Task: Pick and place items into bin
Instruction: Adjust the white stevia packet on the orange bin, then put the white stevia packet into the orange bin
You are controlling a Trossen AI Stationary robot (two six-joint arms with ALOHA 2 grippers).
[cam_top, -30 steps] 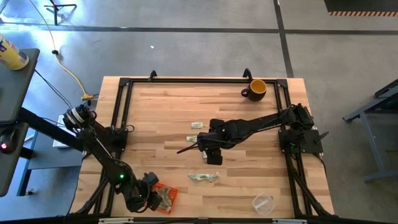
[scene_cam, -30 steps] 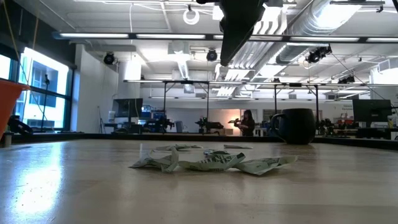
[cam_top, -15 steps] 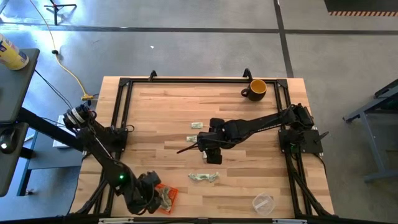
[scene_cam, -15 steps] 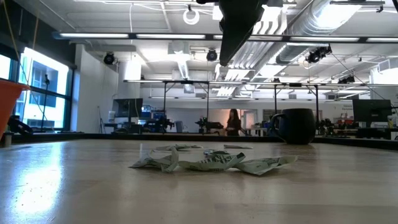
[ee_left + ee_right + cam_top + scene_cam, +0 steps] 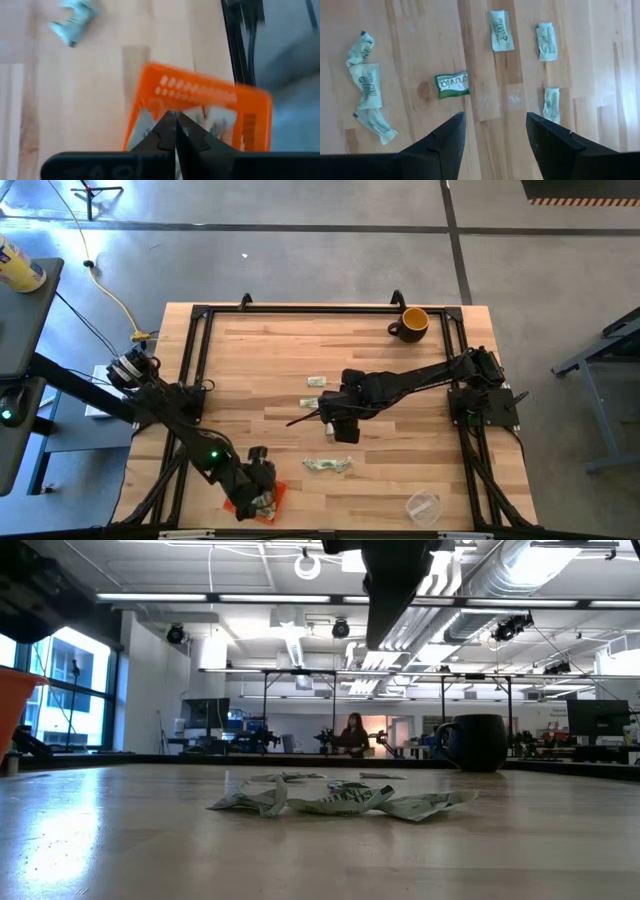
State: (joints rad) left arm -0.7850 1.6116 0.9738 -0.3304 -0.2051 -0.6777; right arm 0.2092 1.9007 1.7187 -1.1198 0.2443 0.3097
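Note:
The orange bin (image 5: 268,498) sits at the table's near edge, left of middle, with pale green-and-white pieces (image 5: 212,122) inside it. My left gripper (image 5: 176,131) hovers over the bin (image 5: 200,107), its fingers shut with nothing visible between them. My right gripper (image 5: 495,131) is open, raised above mid-table (image 5: 335,418). Below it loose items lie flat on the wood: one green-labelled piece (image 5: 452,83), several others (image 5: 500,30), and a crumpled cluster (image 5: 367,85). That cluster (image 5: 328,465) lies between the two grippers.
A yellow-and-black mug (image 5: 413,323) stands at the far right corner. A clear plastic cup (image 5: 423,505) lies near the near right corner. A black frame (image 5: 200,315) runs round the table's edges. Bare wood stretches across the left and far parts of the table.
My left gripper has swung toward the table's right and still stands over the orange bin. My right gripper has shifted slightly. The loose items and the bin have stayed where they were.

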